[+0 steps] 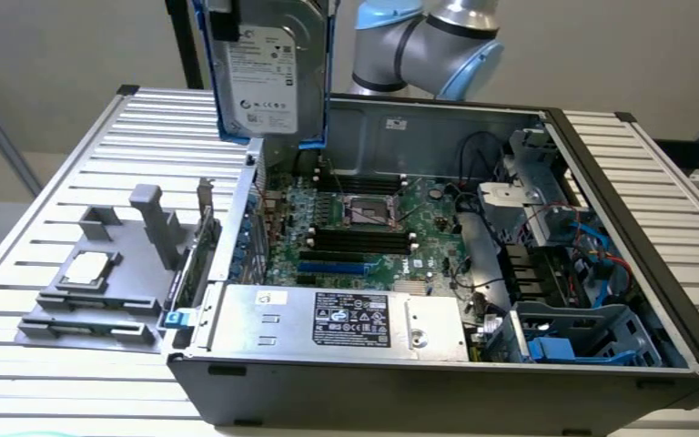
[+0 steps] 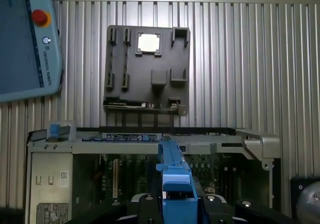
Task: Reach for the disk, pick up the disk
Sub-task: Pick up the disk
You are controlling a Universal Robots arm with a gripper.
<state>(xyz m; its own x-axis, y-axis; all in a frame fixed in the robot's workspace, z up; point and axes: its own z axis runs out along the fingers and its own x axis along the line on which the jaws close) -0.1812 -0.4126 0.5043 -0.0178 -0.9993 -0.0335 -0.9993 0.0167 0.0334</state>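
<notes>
The disk (image 1: 270, 77), a silver-grey hard drive with a white label and blue rails, hangs upright in the air above the back left corner of the open computer case (image 1: 641, 155). It is clear of the case and the table. In the wrist view its blue rail (image 2: 174, 171) runs edge-on out from my gripper (image 2: 177, 203), which is shut on the disk with a dark finger on each side.
The case holds a motherboard (image 1: 368, 223), a power supply (image 1: 338, 319) and blue caddies (image 1: 574, 350). A grey fixture plate (image 1: 95, 273) with a small silver chip (image 1: 86, 267) lies on the ribbed table at the exterior view's left. A teach pendant (image 2: 25, 39) lies nearby.
</notes>
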